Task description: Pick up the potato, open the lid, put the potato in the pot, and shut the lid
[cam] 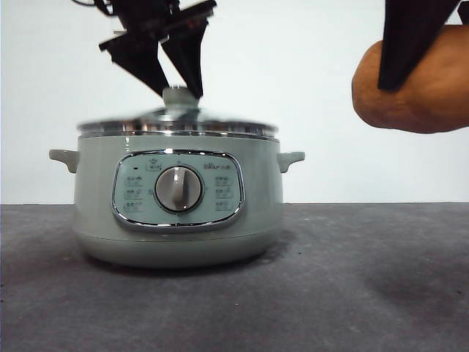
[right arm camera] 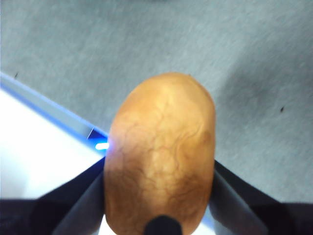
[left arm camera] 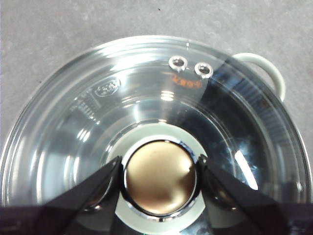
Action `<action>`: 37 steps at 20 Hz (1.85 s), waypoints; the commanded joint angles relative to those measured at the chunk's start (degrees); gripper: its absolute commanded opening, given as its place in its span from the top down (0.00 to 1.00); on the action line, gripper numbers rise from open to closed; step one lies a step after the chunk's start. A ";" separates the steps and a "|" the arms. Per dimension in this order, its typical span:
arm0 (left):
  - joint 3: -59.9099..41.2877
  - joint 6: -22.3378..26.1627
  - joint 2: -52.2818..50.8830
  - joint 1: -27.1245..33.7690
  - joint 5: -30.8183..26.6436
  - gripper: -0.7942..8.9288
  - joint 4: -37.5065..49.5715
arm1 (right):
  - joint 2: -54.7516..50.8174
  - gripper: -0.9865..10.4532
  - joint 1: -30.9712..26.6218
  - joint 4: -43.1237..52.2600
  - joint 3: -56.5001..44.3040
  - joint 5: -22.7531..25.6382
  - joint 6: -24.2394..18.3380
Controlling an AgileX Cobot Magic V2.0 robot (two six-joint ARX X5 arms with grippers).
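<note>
The pale green pot [cam: 95, 213] stands left of centre on the table, its dial facing the front view. The glass lid [cam: 220, 127] lies on it; its rim looks slightly blurred. From above, my left gripper [cam: 182, 92] [left arm camera: 159, 176] comes down onto the lid's round knob [left arm camera: 159, 188], with a jaw pressed against each side of it. A pot handle [left arm camera: 266, 68] shows past the lid [left arm camera: 73, 127]. High at the right, clear of the table, hangs the orange-brown potato [cam: 425, 95] [right arm camera: 161, 147], with my right gripper [cam: 392, 73] [right arm camera: 159, 196] shut on it.
Dark grey table surface [cam: 352, 279] spreads in front of and to the right of the pot. A white wall stands behind. The right wrist view shows a white area with a blue edge [right arm camera: 44, 147] at the lower left.
</note>
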 commanded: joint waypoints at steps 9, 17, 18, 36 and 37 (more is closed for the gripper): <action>17.86 4.50 -1.27 4.72 -4.79 0.93 -8.20 | 13.90 0.92 -0.11 2.71 15.74 0.04 -0.96; 17.84 3.39 -2.32 17.99 -4.31 0.93 -8.94 | 45.68 0.92 -4.94 -6.32 51.69 -1.07 -7.41; 17.84 3.45 -2.32 19.26 -4.33 0.93 -8.87 | 49.53 0.92 -5.42 -7.67 55.93 -1.25 -8.35; 17.84 4.92 -2.27 28.04 -2.51 0.93 -7.98 | 74.42 0.28 -6.62 -7.98 72.89 -2.95 -12.11; 17.84 4.90 -2.25 28.04 -1.44 0.93 -7.96 | 74.18 0.28 -6.54 -8.15 73.02 -2.73 -11.19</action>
